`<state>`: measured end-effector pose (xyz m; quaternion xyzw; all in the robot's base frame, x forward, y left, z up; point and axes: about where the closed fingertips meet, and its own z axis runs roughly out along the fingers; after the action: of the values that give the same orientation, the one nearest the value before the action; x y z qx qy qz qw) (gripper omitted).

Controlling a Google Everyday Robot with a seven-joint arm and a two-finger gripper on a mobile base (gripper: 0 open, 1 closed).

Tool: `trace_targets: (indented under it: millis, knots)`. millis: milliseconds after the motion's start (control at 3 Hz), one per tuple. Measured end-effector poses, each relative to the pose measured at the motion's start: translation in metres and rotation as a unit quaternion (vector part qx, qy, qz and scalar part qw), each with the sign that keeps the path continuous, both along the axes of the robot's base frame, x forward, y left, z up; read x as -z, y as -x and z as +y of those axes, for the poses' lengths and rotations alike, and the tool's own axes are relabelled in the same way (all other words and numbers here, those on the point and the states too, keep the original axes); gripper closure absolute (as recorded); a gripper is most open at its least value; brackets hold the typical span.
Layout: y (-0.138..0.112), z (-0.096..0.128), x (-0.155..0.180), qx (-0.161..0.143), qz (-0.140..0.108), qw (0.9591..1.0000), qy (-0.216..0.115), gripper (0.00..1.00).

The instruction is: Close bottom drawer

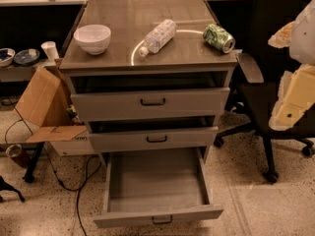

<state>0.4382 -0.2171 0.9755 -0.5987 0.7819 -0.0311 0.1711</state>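
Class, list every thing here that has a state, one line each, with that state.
bottom drawer: pulled far open, empty
middle drawer: slightly open
top drawer: slightly open
bowl: upright
bottle: lying on its side
can: lying on its side
cardboard box: flaps open
gripper: at right edge, apart from the drawers

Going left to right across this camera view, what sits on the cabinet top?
White bowl, plastic bottle lying down, green can on its side; farther right, off the cabinet, the robot's gripper by the black chair.
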Motion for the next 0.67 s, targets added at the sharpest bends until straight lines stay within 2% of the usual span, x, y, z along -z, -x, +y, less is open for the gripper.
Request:
trace_targets:
  millis: [333, 667]
  knots:
    - [0.008, 0.005, 0.019, -0.002, -0.012, 0.9999, -0.008, 0.0]
    - [0.021, 0.019, 0.07, -0.012, -0.013, 0.9992, -0.036, 0.0]
